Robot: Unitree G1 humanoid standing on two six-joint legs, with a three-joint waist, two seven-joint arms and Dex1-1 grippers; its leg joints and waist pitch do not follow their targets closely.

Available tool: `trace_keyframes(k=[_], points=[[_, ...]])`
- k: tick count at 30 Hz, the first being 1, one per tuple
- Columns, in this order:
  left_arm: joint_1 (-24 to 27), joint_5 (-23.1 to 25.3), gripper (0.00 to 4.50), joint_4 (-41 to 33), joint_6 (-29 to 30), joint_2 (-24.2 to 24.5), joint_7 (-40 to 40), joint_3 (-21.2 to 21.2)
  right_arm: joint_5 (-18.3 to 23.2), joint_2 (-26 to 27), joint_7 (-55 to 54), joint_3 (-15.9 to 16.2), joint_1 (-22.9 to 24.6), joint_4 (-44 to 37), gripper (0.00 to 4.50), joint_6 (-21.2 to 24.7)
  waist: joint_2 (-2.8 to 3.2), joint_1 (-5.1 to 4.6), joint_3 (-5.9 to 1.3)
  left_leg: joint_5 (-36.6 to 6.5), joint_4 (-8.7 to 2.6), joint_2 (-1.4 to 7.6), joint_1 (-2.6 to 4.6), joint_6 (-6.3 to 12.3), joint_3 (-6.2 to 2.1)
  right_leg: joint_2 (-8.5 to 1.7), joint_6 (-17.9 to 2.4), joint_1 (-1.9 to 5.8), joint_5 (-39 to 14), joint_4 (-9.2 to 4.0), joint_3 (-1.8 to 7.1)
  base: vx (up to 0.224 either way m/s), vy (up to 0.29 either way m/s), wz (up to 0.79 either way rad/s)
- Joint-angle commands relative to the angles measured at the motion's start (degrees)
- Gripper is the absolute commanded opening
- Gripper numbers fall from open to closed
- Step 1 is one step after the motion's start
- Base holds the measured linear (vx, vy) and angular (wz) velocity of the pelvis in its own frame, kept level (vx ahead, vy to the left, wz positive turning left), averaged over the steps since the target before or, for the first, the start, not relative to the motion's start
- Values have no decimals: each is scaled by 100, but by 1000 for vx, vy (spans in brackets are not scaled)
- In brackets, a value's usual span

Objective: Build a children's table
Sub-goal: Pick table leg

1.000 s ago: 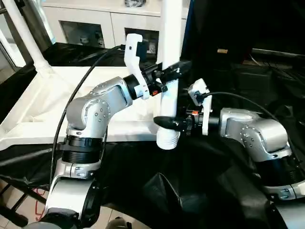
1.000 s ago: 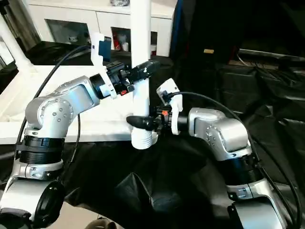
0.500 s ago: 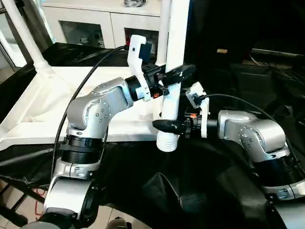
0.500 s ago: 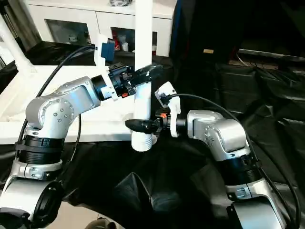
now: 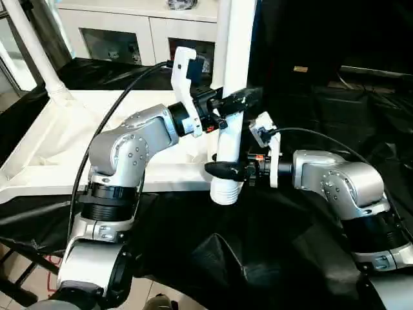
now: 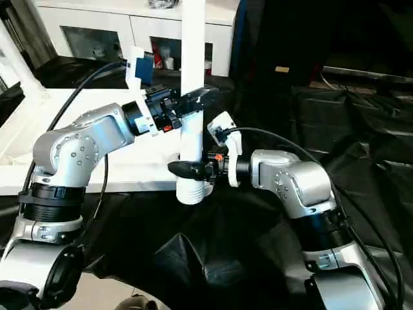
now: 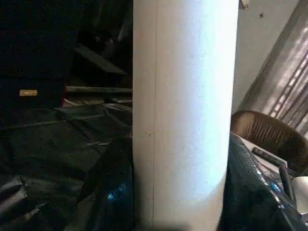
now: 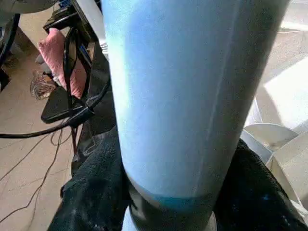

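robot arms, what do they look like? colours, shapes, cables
Both arms are rounded silver metal housings with small screw heads: the left arm and the right arm. Black ribbed collars sit at the joints. Each wrist carries a white plastic bracket and a black cable. The left gripper and right gripper have black fingers.

My head stereo pair looks forward and down over both forearms; each wrist camera faces the upright leg point(image 5: 233, 84) at close range, the shared subject.
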Motion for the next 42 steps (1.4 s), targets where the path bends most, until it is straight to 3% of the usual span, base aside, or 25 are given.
trace_keyframes(k=[1,4,7,10,12,13,14,16,17,21,22,23,24,26,27,28,31,32,36,42], points=[[-122,4,179,-130,-98,44,-29,14,-29,-28,-126,-113,-42,85,190,67,-108,2,-500,-608,-346,137,65,100,-10,-293,-1015,367,-1027,-374,278,0,0,0],[-117,69,179,-156,-190,48,26,19,-39,-21,-149,-134,-38,78,190,44,-107,3,-505,-587,-344,136,63,102,-11,-292,-1009,371,-1002,-370,279,0,0,0],[-79,24,249,-251,-181,124,-226,-95,-57,-15,-151,-141,-34,69,190,-14,-104,4,-503,-602,-346,137,70,99,-11,-295,-1016,365,-1022,-373,277,0,0,0],[-72,-53,257,-251,-164,75,-231,-49,-48,-4,-154,-157,-31,54,190,-31,-76,-1,-501,-628,-348,138,71,77,-11,-288,-1019,361,-1022,-376,278,0,0,0],[-130,-160,276,-125,-424,-170,-37,224,-19,37,-183,-213,-14,32,190,-75,-90,3,-506,-620,-343,139,67,78,-11,-297,-1057,373,-953,-372,278,0,0,0],[-241,-538,279,44,-676,-445,7,669,11,110,-266,-303,8,28,190,-128,-104,4,-502,-608,-333,127,50,97,1,-302,-1108,384,-913,-381,280,0,0,0],[-241,-538,279,44,-676,-445,7,669,11,110,-266,-303,8,28,190,-128,-110,15,-505,-600,-328,121,47,96,1,-313,-1137,388,-905,-383,278,0,0,0],[-376,-1036,279,269,-849,-648,111,1207,33,212,-432,-445,54,17,189,-222,-112,19,-508,-632,-328,115,58,122,-3,-296,-1144,378,-940,-382,269,0,0,0],[-413,-1181,279,331,-886,-690,155,1356,43,250,-492,-501,70,13,189,-263,-78,24,-511,-649,-327,117,62,113,-9,-297,-1148,380,-941,-370,269,0,0,0],[-460,-1281,279,532,-1064,-614,198,1640,71,433,-853,-875,115,90,189,-567,-87,7,-515,-686,-332,116,63,106,-10,-290,-1120,373,-956,-375,261,0,0,0],[-342,-784,279,602,-1138,-350,-9,1331,35,487,-1031,-1038,124,151,189,-723,-82,0,-513,-678,-345,123,76,120,-15,-286,-1023,360,-1018,-390,264,0,0,0],[-297,-600,279,621,-1183,-261,-84,1209,21,503,-1083,-1083,127,167,189,-758,-70,-6,-506,-676,-359,128,80,132,-26,-279,-933,349,-1100,-410,265,0,0,0],[-77,180,279,690,-1466,157,-489,560,-127,509,-1296,-1169,150,219,189,-911,-59,-11,-515,-655,-361,131,98,95,-22,-275,-858,351,-1104,-397,270,0,0,0],[145,820,279,759,-1787,600,-890,-137,-362,464,-1515,-1141,201,249,189,-1079,-35,-25,-509,-638,-385,143,105,29,-37,-267,-707,332,-1166,-395,273,0,0,0],[187,932,279,768,-1862,677,-961,-258,-386,464,-1547,-1144,212,251,189,-1094,-32,-15,-516,-637,-390,149,121,12,-46,-275,-659,319,-1187,-404,275,0,0,0],[404,1411,279,815,-2181,1040,-1298,-818,-500,499,-1771,-1203,272,277,189,-1199,-5,-31,-515,-626,-399,153,118,-89,-43,-281,-661,318,-1094,-384,285,0,0,0],[648,2218,279,1078,-2917,1523,-1697,-1629,-603,607,-2076,-1322,376,300,189,-1353,-3,-58,-520,-684,-409,140,109,-149,-30,-279,-728,333,-952,-356,295,0,0,0],[690,2493,279,1264,-3179,1651,-1815,-1871,-697,696,-2207,-1354,416,333,189,-1628,3,-57,-524,-694,-407,146,120,-176,-25,-283,-776,327,-858,-353,296,0,0,0],[732,2978,279,1819,-3678,1907,-2292,-2312,-984,773,-2470,-1234,511,335,189,-1951,12,-77,-498,-933,-428,133,119,-238,-23,-303,-855,325,-1017,-369,299,0,0,0],[559,3123,279,2612,-3917,2011,-2821,-2497,-1038,670,-2210,-954,684,240,189,-1872,9,-132,-495,-1084,-436,131,113,-193,-31,-310,-935,337,-1097,-382,303,0,0,0]])
